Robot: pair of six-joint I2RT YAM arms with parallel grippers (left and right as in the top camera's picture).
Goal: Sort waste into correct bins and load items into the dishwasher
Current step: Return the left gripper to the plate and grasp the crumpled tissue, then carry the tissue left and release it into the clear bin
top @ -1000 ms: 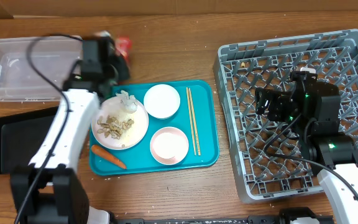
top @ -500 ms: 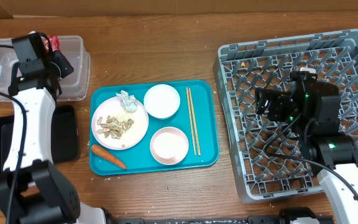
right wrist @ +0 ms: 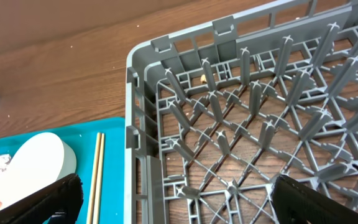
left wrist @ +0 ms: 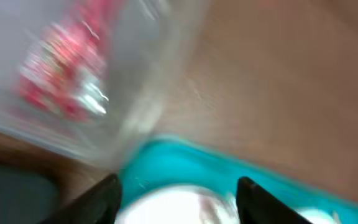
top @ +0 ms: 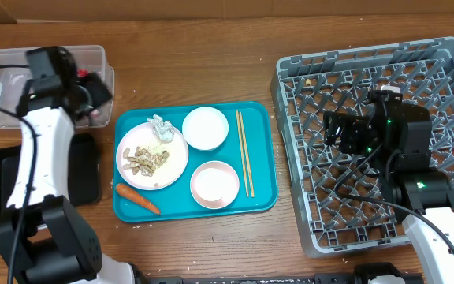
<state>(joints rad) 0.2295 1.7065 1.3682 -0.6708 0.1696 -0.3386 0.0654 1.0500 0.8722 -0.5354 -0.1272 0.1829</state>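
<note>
Now, clear tub [top: 6, 63]: red wrapper [left wrist: 61, 74] lies inside it.
Left end effector [left wrist: 178, 199]: released, empty, at the tub's right end; I'd lift clear before swinging.
Crumpled white wrapper [top: 161, 125]: on plate [top: 176, 154]; pinch from above.
Right end effector [right wrist: 179, 202]: released, above dish rack [right wrist: 241, 124].

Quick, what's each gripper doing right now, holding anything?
Left gripper: open, empty; the red wrapper lies in the clear tub.
Right gripper: open, empty, over the dish rack.

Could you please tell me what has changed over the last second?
The left end effector carried the red wrapper leftward over the clear tub and let it go inside; it now stands open. The right end effector, tray and rack stayed put.
</note>
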